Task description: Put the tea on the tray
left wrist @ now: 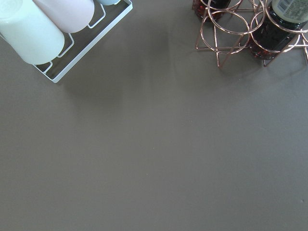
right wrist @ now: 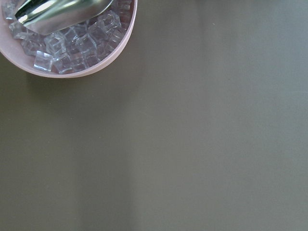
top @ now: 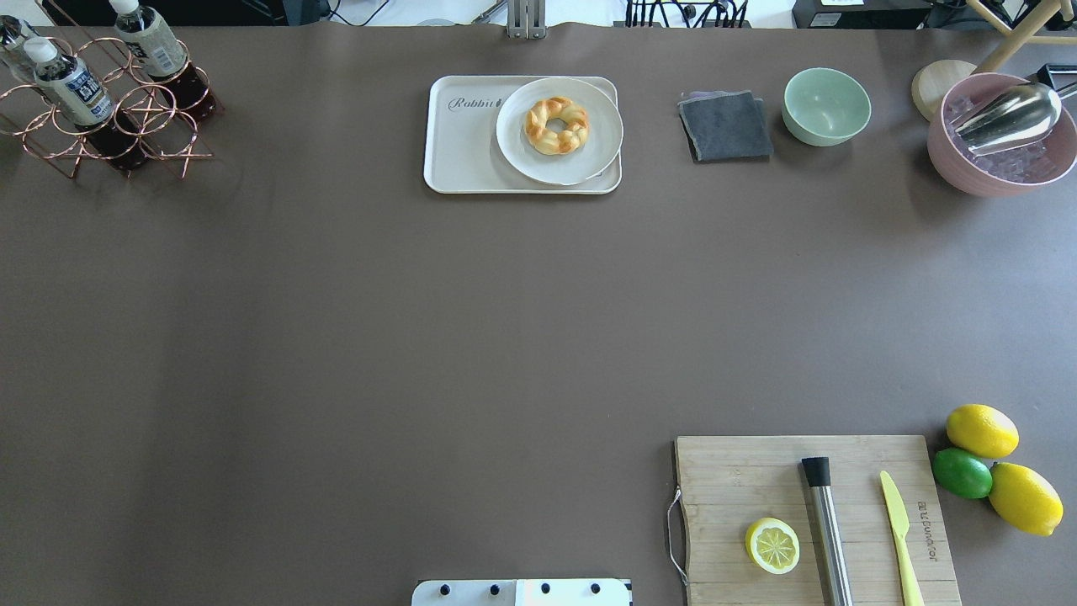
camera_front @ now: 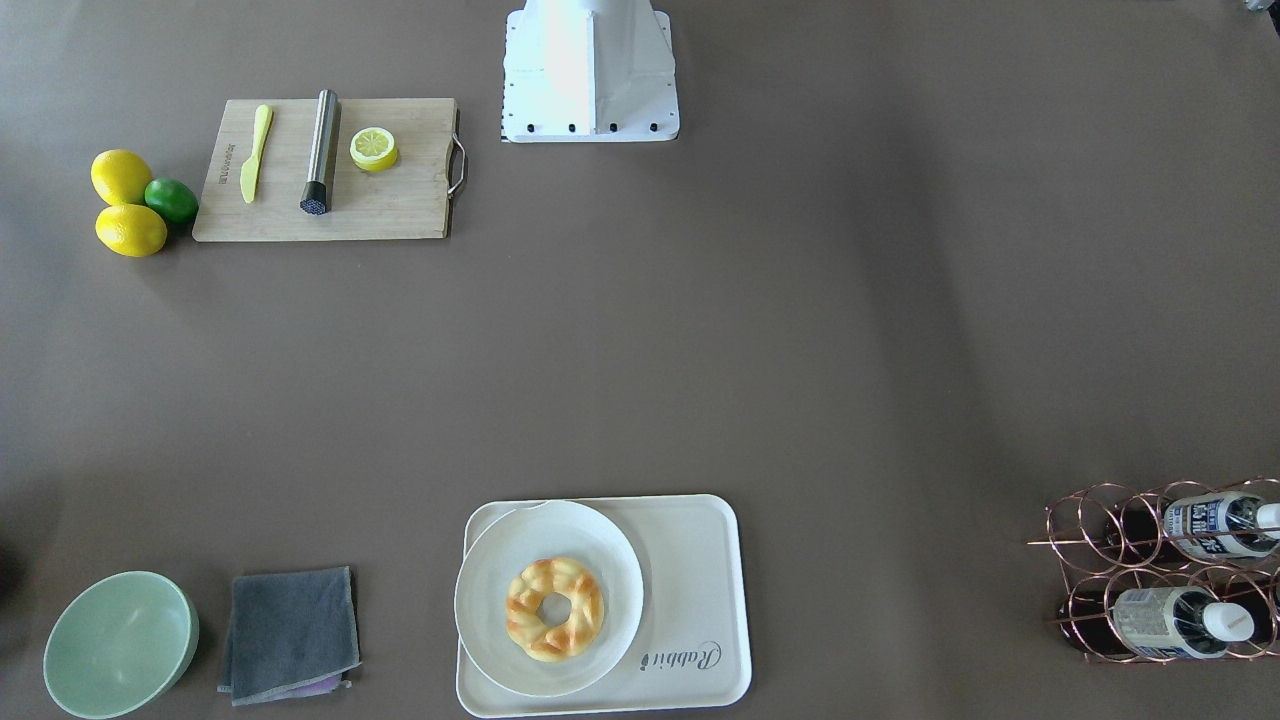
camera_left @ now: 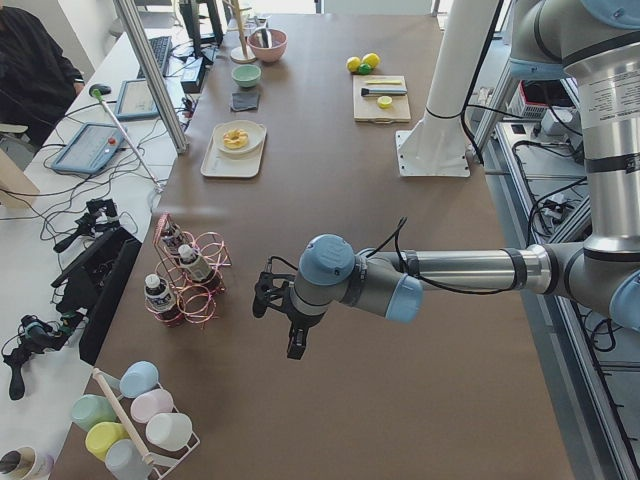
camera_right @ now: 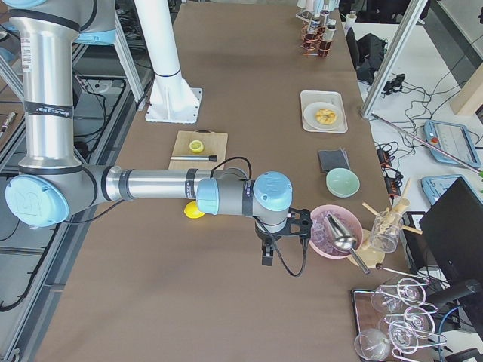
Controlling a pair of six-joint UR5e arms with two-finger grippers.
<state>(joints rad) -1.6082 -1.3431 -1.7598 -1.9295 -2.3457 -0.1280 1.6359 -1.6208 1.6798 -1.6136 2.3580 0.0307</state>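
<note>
The tea (camera_front: pixel 1215 525), a white-capped bottle with a navy-print label, lies in the copper wire rack (camera_front: pixel 1100 520) at the table's end on my left. It also shows in the overhead view (top: pixel 74 88). The cream tray (camera_front: pixel 700 560) marked "Rabbit" lies at the far middle edge (top: pixel 458 143), with a round plate and a ring pastry on it. My left gripper (camera_left: pixel 277 322) hovers over bare table beside the rack. My right gripper (camera_right: pixel 266 250) hovers near the pink ice bowl (camera_right: pixel 332 230). I cannot tell whether either is open or shut.
A paler-labelled bottle (camera_front: pixel 1165 620) lies in the same rack. A grey cloth (top: pixel 725 126) and green bowl (top: pixel 826 105) sit right of the tray. A cutting board (top: pixel 757 480) with lemon half, muddler and knife lies near my base. A cup rack (left wrist: pixel 62 29) stands near the left gripper.
</note>
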